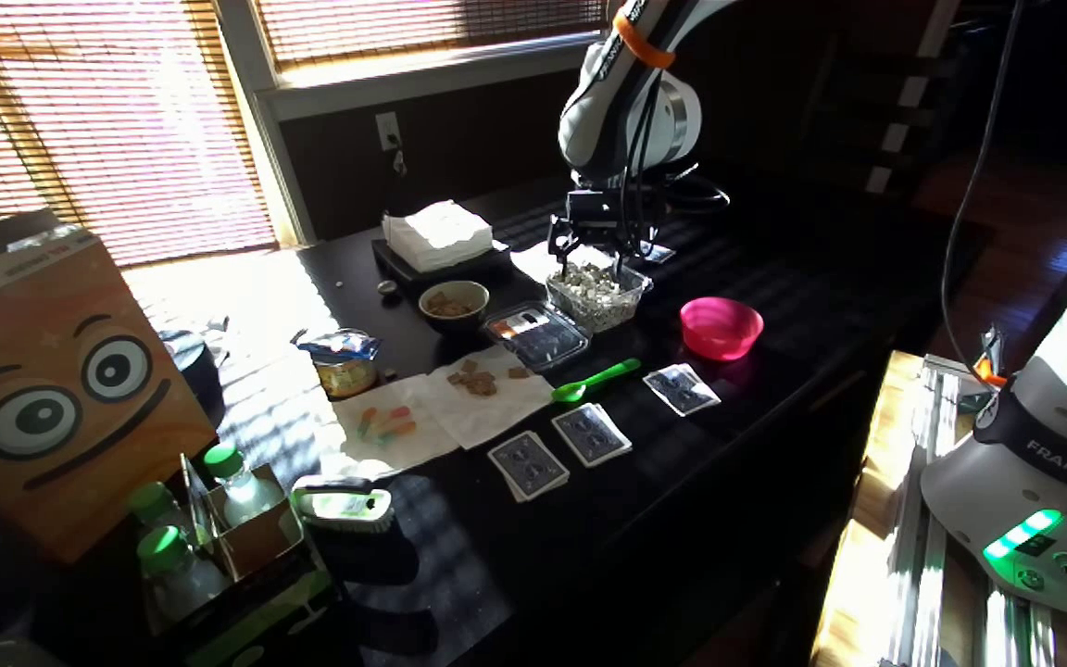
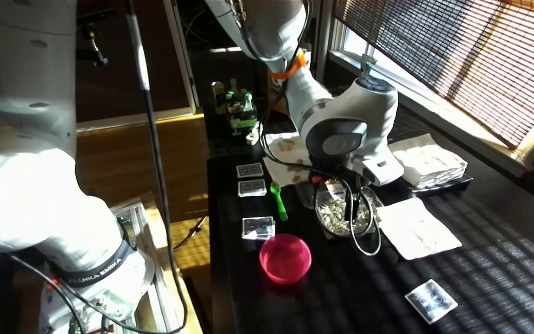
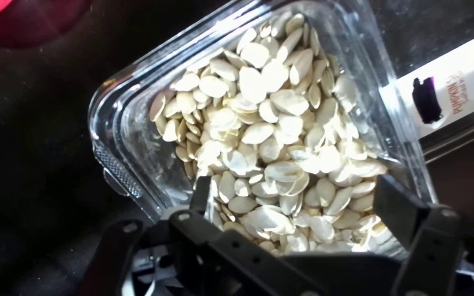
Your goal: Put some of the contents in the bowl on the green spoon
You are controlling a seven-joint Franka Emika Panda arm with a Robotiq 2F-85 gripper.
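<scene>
A: What's the biggest thing that could trip you up from here?

B: Your arm (image 2: pixel 341 125). In an exterior view its drooping cable loop (image 2: pixel 368 254) hangs over or beside the clear tub (image 3: pixel 115 98); you can't tell which. If it snags the rim as you rise, it could tip the lot.

A: And your jaws?

B: Spread wide, gripping nothing, just above or among the seeds (image 3: pixel 278 135). They nearly span the tub, so going down off-centre could land one side on the rim. Your task says bowl, too: if it means the dark bowl (image 1: pixel 455 323), left of the tub in an exterior view, you're at the wrong source.

A: Your green spoon (image 1: pixel 603 376)?

B: In that view it's on the surface (image 1: pixel 445 519), nearer than the tub and left of the pink bowl (image 1: pixel 721 343). It's slim, so seeds let go too high would likely scatter, and a nudge could skid it. Smooth seeds may also slip out when you squeeze.

A: Any writing for you, largest to smallest?

B: "FRANKA EMIKA" on your robot base (image 2: pixel 100 271). The orange box (image 1: pixel 80 389), far over on the left, has lettering you can't make out. Right of the tub in the wrist view, a label (image 3: pixel 447 78) reads "PUMPKIN S", then breaks off.
</scene>
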